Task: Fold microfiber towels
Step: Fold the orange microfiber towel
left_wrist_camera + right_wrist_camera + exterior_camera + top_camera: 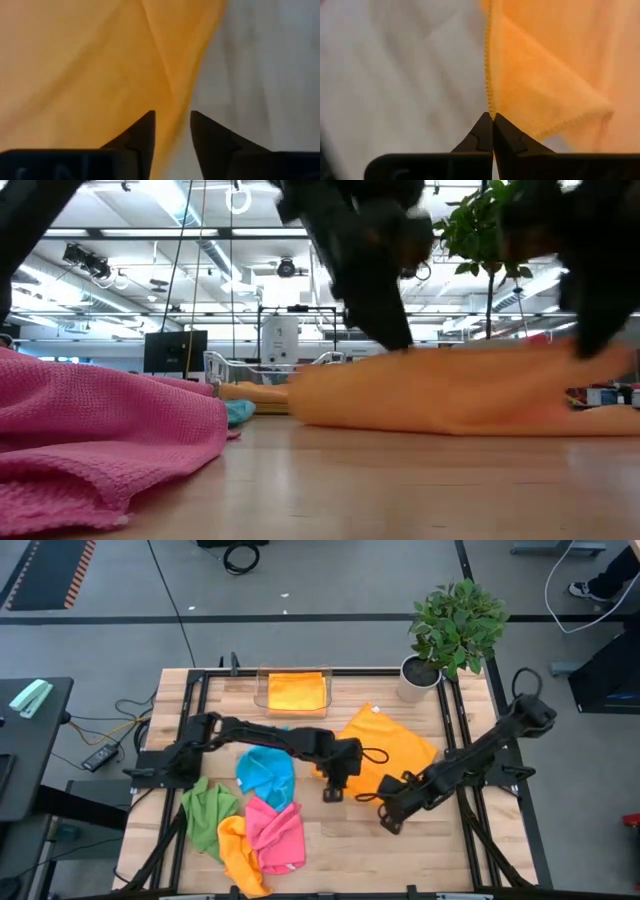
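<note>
The orange towel (385, 752) lies spread at the table's middle right in the high view, with both arms reaching to its near edge: the left gripper (332, 790) at the near-left corner, the right gripper (385, 812) at the near-right. A second orange cloth sits folded in the clear tray (262, 690) at the far edge, and blue (265, 775), green (208, 808), pink (275, 832) and yellow (240, 858) towels are bunched at the near left. A potted plant (455, 625) stands at the far right corner.

In the low view the orange towel (450, 395) shows as a low mound on the wood, the dark arms coming down onto it; the pink towel (90, 430) fills the near left.

In the left wrist view the left gripper (172, 127) has its fingers apart, straddling the orange towel's (100, 70) edge without pinching it. The risk here is a close that catches only air or a thin hem, so this corner stays behind when the other lifts.

In the right wrist view the right gripper (492, 127) has its fingers pressed together right at the stitched hem of the orange towel (550, 75). I cannot tell if any cloth is between them; if the hold is only on the hem, it may slip out under pull, and the fold would go crooked.
</note>
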You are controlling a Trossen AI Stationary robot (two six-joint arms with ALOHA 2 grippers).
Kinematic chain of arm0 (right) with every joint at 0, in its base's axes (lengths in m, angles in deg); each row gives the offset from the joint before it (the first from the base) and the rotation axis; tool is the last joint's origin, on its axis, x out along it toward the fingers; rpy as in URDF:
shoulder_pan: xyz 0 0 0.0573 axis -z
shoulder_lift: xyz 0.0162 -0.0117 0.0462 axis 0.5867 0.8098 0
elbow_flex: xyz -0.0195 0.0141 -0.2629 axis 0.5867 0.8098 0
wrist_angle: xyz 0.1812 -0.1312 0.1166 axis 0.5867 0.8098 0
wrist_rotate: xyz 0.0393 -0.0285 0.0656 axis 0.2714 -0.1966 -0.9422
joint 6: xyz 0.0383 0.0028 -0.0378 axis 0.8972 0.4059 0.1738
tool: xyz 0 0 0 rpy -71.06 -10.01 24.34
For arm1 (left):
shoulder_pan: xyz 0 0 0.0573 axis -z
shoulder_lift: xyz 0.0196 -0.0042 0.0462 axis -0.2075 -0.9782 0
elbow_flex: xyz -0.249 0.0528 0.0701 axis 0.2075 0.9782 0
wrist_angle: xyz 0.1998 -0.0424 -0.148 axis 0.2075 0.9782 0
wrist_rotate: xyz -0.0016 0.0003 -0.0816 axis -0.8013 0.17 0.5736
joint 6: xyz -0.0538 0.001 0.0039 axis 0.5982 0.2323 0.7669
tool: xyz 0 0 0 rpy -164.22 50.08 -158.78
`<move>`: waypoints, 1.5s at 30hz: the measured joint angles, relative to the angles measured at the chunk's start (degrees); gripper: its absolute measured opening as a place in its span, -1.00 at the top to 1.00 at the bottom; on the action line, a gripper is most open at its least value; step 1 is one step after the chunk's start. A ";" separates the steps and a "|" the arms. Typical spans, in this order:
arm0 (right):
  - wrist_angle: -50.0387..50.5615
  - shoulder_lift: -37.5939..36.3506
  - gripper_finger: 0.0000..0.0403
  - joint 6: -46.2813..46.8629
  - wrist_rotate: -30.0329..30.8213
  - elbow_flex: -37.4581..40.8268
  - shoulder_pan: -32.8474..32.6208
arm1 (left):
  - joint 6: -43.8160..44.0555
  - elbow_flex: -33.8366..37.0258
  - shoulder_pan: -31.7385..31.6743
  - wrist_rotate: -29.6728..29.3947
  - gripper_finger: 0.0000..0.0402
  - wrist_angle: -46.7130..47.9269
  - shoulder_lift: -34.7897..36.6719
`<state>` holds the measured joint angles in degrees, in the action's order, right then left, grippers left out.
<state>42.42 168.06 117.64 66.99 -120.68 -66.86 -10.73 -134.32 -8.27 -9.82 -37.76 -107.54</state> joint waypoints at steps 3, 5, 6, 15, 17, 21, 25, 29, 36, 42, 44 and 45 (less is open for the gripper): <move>2.73 -2.87 0.98 4.40 -4.41 -0.64 -2.37 | -8.73 0.19 1.96 0.05 0.18 7.53 0.90; 2.57 -4.18 0.98 7.95 -4.49 -0.63 -4.48 | -11.70 0.36 3.43 0.11 0.09 10.80 0.83; 2.60 -4.40 0.98 9.30 -4.67 -0.62 -5.39 | -13.19 0.48 4.19 0.03 0.04 11.22 0.91; 0.94 -1.79 0.99 16.89 -4.18 -0.51 -9.51 | -13.45 2.09 6.99 -7.01 -0.03 8.66 4.37; 0.46 -1.31 0.99 17.47 -4.08 -0.51 -9.92 | -13.42 2.10 6.50 -7.01 0.02 7.68 4.78; -0.55 -0.16 0.99 17.80 -3.34 -0.51 -10.19 | -6.99 2.14 2.54 -5.99 0.11 0.22 4.17; -1.20 0.31 0.99 18.37 -2.46 -0.51 -10.19 | -2.00 2.20 -3.35 -4.03 0.18 -3.09 1.58; -1.52 0.31 0.99 18.17 -1.39 -0.51 -10.03 | -3.92 2.07 -5.47 -0.69 0.22 -3.96 -0.71; -1.94 0.29 0.99 17.80 -0.76 -0.51 -9.84 | -8.60 2.19 -4.97 -3.30 0.20 -7.62 -5.49; -2.40 0.29 0.99 17.76 -0.80 -0.51 -9.98 | -10.05 2.18 -5.02 -7.09 0.22 -7.27 -5.44; -2.44 0.29 0.99 17.52 -0.91 -0.51 -10.08 | -10.28 2.15 -4.88 -7.06 0.24 -7.49 -5.07; -2.46 0.29 0.99 17.39 -0.98 -0.51 -10.08 | -10.28 2.11 -4.88 -7.05 0.24 -7.55 -5.03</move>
<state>39.96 168.35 135.03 66.02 -121.19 -76.94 -21.01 -132.21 -13.15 -16.87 -45.31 -112.57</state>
